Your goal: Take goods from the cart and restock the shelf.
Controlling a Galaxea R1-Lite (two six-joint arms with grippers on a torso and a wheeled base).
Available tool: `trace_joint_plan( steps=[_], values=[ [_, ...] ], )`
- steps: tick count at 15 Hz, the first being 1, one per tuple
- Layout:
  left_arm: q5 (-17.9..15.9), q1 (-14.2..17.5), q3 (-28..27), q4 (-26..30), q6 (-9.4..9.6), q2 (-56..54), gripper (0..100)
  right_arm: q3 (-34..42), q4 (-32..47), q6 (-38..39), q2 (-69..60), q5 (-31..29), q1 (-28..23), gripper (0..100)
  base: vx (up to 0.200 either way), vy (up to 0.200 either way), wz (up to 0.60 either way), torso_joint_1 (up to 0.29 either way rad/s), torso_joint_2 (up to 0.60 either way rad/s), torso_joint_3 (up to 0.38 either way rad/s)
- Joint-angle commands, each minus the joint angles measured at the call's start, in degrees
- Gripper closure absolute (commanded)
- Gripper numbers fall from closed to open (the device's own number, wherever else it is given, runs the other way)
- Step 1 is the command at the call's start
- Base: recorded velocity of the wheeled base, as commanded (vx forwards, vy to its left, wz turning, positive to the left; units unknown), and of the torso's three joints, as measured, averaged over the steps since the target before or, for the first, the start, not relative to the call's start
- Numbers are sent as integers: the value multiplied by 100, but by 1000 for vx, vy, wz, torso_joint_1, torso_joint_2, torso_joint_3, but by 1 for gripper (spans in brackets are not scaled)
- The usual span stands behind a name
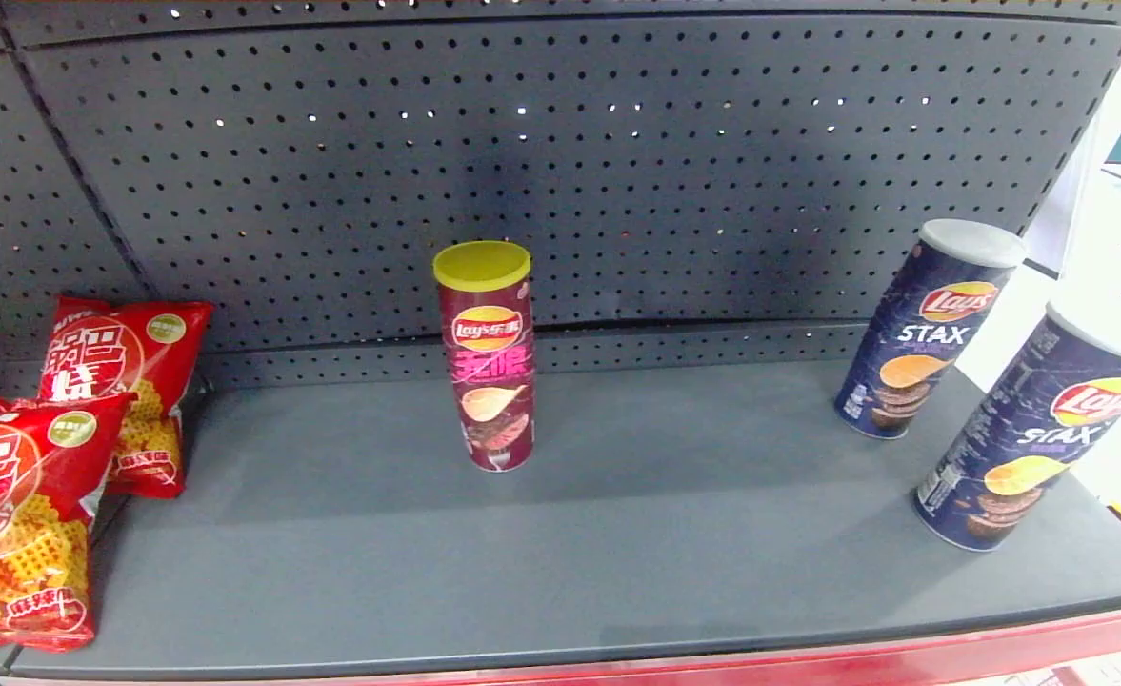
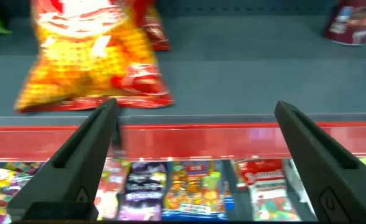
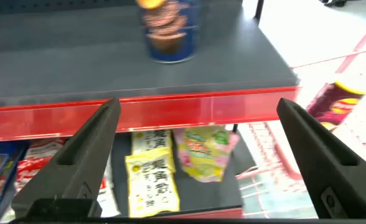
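Note:
A maroon chip can (image 1: 487, 355) with a yellow lid stands upright near the middle of the grey shelf (image 1: 617, 534). Two dark blue chip cans (image 1: 922, 327) (image 1: 1036, 429) stand at the shelf's right end. Red snack bags (image 1: 127, 391) (image 1: 12, 519) lean at the left end. My left gripper (image 2: 195, 124) is open with nothing between its fingers, in front of the shelf's red edge, below the red bags (image 2: 89, 62). My right gripper (image 3: 198, 121) is open and holds nothing, facing the red edge below a blue can (image 3: 167, 28). A red-and-yellow can (image 3: 332, 102) lies in the pink cart (image 3: 357, 74).
A perforated grey back panel (image 1: 560, 152) closes the shelf behind. A lower shelf holds snack packets (image 2: 183, 186) (image 3: 152, 174) under the red edge (image 1: 808, 657). Wide bare shelf lies between the maroon can and the blue cans.

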Motion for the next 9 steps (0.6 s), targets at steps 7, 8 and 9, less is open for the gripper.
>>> trace_joint_plan(
  steps=[7,8,9],
  values=[
    [3,-1,1,-1,-4,8,0,0,-1,-5,7,1,-2,0,0,-200,0,2,3,4],
    [3,-1,1,-1,-4,8,0,0,-1,4,7,1,-2,0,0,-200,0,-2,7,-2],
    [3,-1,1,-1,-4,8,0,0,-1,-5,7,1,-2,0,0,-200,0,2,-2,-2]
  ],
)
